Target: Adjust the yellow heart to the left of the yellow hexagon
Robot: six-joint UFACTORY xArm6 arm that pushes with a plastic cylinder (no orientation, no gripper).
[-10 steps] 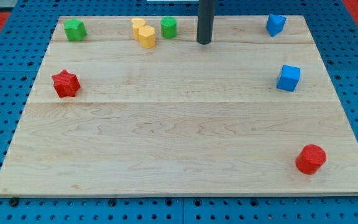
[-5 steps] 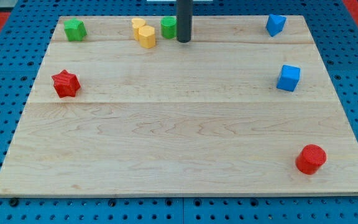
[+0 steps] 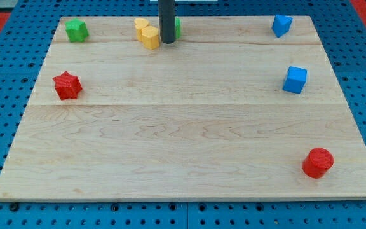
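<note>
1. Your arm carries no gripper, so there is nothing to open, close or grasp with; my tip [image 3: 168, 42] stands near the counter's [image 3: 183, 159] far edge, just beside the right side of the yellow pair.
2. The yellow hexagon [image 3: 150, 37] and the yellow heart [image 3: 140, 26] sit touching near the far edge, left of centre. The heart lies toward the far-left side of the hexagon, not squarely to its left.
3. To do this step well, judge that pushing from the present spot would strike the hexagon first. Bring the tip round the pair, then nudge the heart with short, slow strokes through its middle so it slides without spinning.
4. The green block [image 3: 176, 27], mostly hidden behind the rod, stands close on the tip's far-right side; it is a cylinder. It narrows the room there.
5. The far edge is close behind the heart, so keep pushes shallow.
6. Well apart lie a green block [image 3: 76, 30] at the far-left corner, a red star [image 3: 67, 85] near the left edge, two blue blocks [image 3: 281, 25] [image 3: 295, 79] on the right, and a red cylinder [image 3: 317, 162] near the near-right corner.
</note>
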